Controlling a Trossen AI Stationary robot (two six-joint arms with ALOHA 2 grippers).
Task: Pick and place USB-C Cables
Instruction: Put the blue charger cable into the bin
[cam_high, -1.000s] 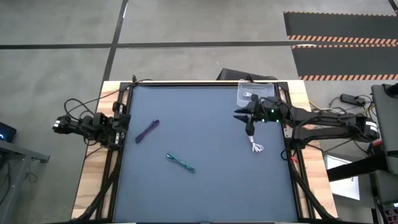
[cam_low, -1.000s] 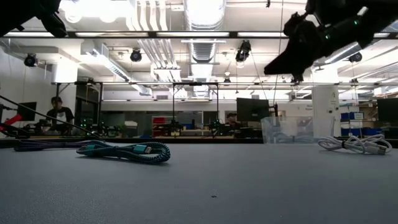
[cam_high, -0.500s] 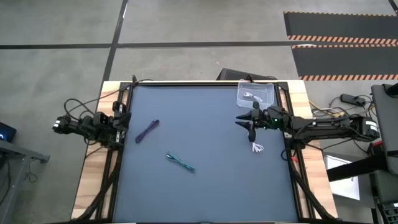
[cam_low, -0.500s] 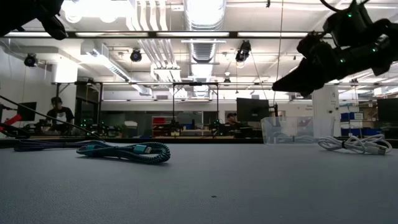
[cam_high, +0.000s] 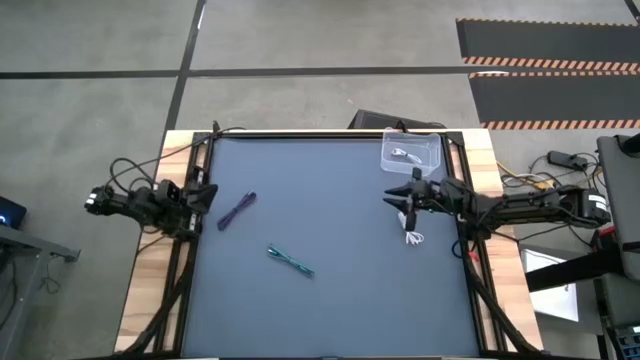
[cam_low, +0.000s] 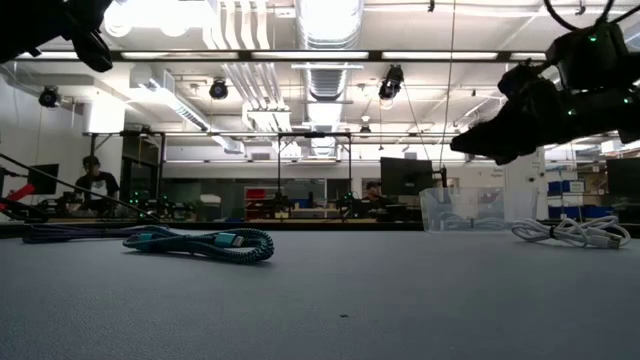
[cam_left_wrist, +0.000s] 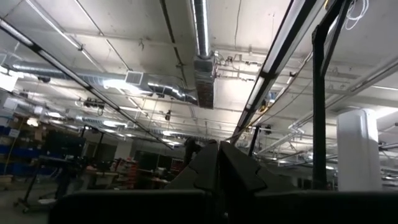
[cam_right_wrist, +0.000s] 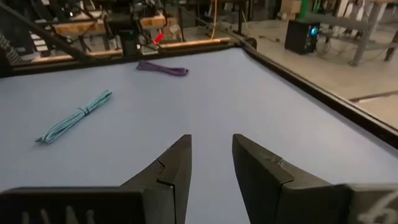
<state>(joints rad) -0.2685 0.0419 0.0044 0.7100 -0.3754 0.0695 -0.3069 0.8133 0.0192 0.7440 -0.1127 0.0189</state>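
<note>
A dark purple USB-C cable (cam_high: 237, 209) and a teal one (cam_high: 290, 261) lie flat on the left half of the blue mat. A white cable (cam_high: 412, 238) lies near the mat's right edge. Another white cable (cam_high: 403, 154) rests in the clear bin (cam_high: 428, 160) at the far right. My right gripper (cam_high: 392, 200) hovers open over the mat between the bin and the loose white cable, pointing level toward the table's left, with nothing between its fingers (cam_right_wrist: 180, 163). My left gripper (cam_left_wrist: 217, 163) is shut at the table's left edge, pointing up into the room.
Black frame rails (cam_high: 470, 270) run along the mat's left and right sides. Loose black wires (cam_high: 130, 180) hang around the left arm. The low view shows the teal cable (cam_low: 200, 242) in front and the white cable (cam_low: 570, 232) beside the bin (cam_low: 463, 210).
My right gripper has come down toward the mat and tipped from slanting downward to nearly level, staying open. The cables have not moved.
</note>
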